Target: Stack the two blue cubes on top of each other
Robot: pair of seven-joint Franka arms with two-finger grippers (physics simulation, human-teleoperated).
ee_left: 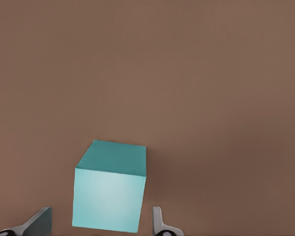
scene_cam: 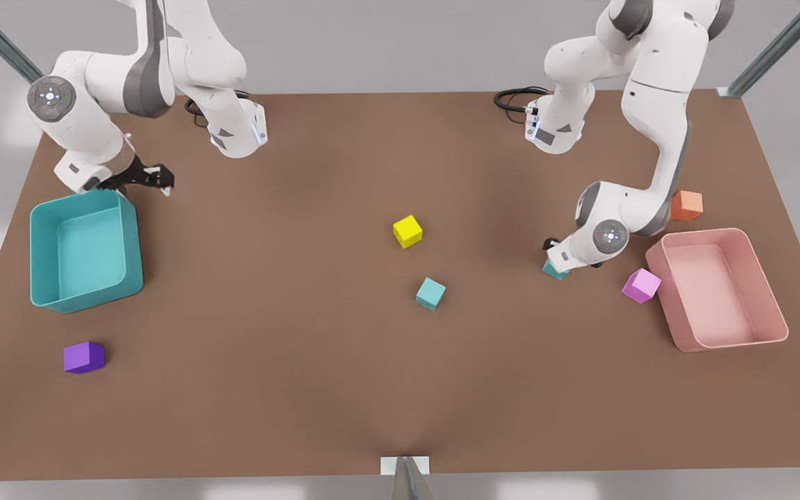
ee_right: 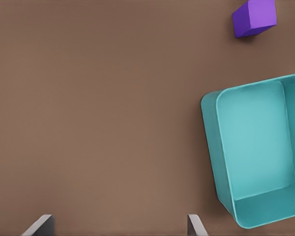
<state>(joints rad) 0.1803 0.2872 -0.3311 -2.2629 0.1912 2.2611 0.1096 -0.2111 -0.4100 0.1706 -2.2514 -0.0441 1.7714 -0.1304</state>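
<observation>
the left hand [scene_cam: 554,267] is down at the worktop [scene_cam: 289,389] on the front view's right, fingers [ee_left: 160,223] spread either side of one blue cube [ee_left: 109,191], not yet pinching it. in the front view the wrist hides most of that cube. the other blue cube [scene_cam: 430,293] sits free near the middle, just below a yellow cube [scene_cam: 407,231]. the cubes look small, stiff, light and smooth-sided, so a grip on two opposite flat faces, square-on, should hold. the right hand [scene_cam: 153,176] waits beside the teal bin [scene_cam: 42,239], fingers [ee_right: 194,227] wide apart and empty, with a purple cube [scene_cam: 83,357] beyond. whether the left fingertips reach the worktop is cut off.
</observation>
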